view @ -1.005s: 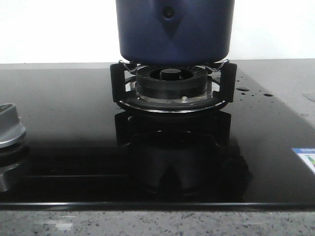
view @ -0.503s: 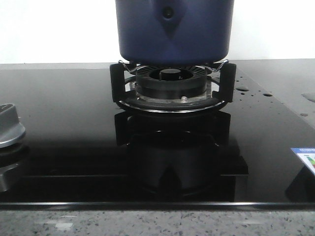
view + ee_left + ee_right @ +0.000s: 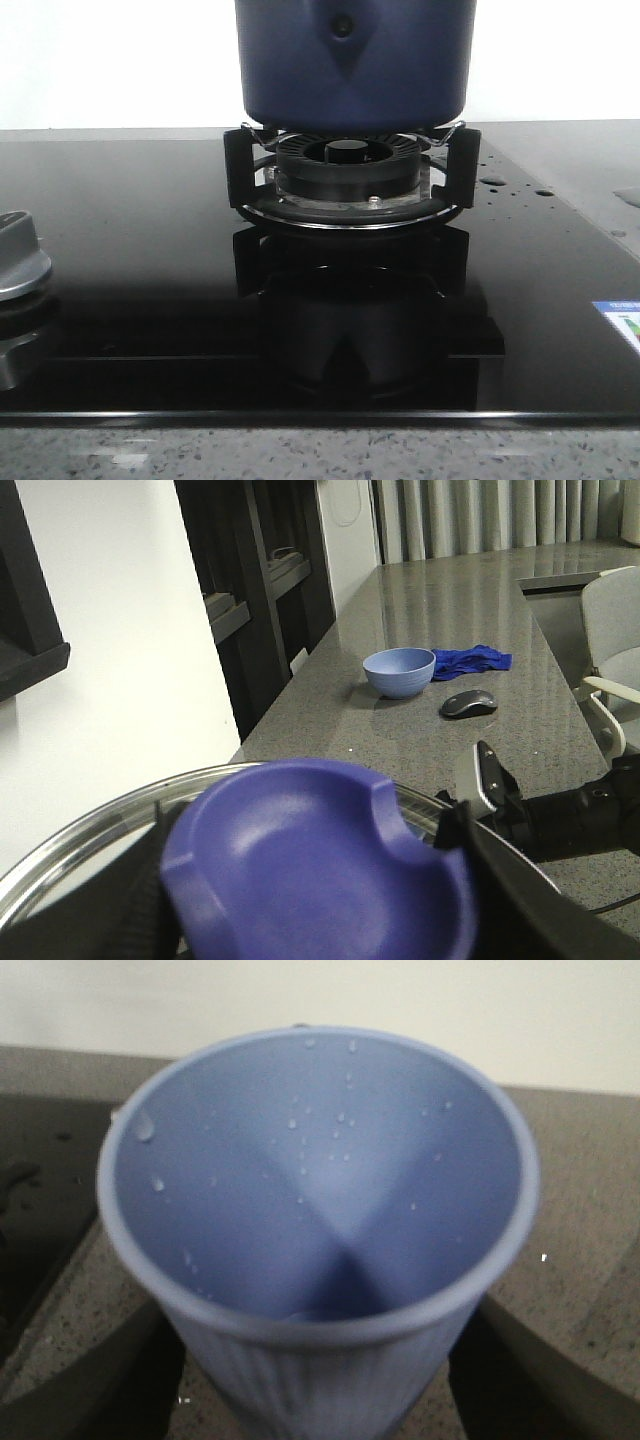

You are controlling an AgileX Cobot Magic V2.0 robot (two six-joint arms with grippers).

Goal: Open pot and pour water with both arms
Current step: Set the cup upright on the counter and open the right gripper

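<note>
The dark navy-blue pot (image 3: 355, 60) stands on the burner's black supports in the front view, its top cut off by the frame. Neither gripper shows there. In the left wrist view my left gripper (image 3: 320, 905) is shut on the blue knob (image 3: 320, 870) of a glass lid with a steel rim (image 3: 90, 825). Dark fingers (image 3: 520, 900) press both sides of the knob. In the right wrist view my right gripper (image 3: 315, 1390) is shut on a light blue cup (image 3: 320, 1210). The cup is upright, with only droplets inside.
A black ribbed burner ring (image 3: 348, 160) sits under the pot on a glossy black hob. A metal control knob (image 3: 18, 255) is at the left. On the grey counter lie a blue bowl (image 3: 399, 671), a blue cloth (image 3: 472, 660) and a mouse (image 3: 468, 703).
Only the dark reflections at the lower right of the glass hob have shifted. The pot has stayed still on the burner.
</note>
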